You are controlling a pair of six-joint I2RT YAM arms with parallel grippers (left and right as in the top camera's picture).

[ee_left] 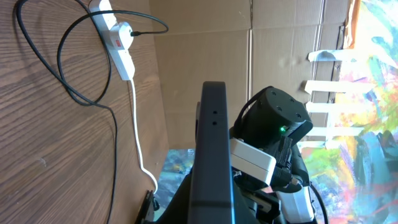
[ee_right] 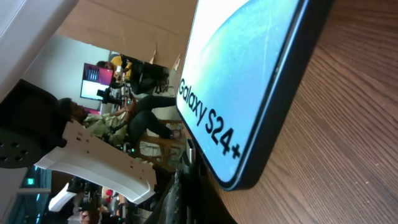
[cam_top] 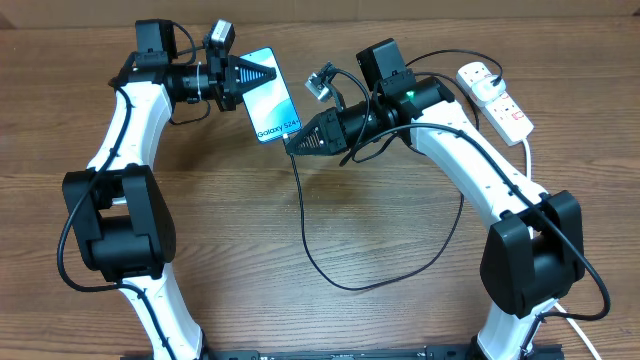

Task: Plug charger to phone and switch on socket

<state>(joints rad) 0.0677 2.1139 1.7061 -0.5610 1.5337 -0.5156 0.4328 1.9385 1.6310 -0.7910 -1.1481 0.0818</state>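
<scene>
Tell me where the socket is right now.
In the overhead view the socket lies at the table's top right corner, just beyond the right arm, with the charger plugged into it.

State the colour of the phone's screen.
The phone screen is bright blue-teal, fading paler; the overhead view shows it best.

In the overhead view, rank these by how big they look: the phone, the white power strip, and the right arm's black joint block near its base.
1. black joint block, though it sits higher, nearer the camera.
2. phone.
3. power strip: about the phone's length but narrower, so a close call.
</scene>
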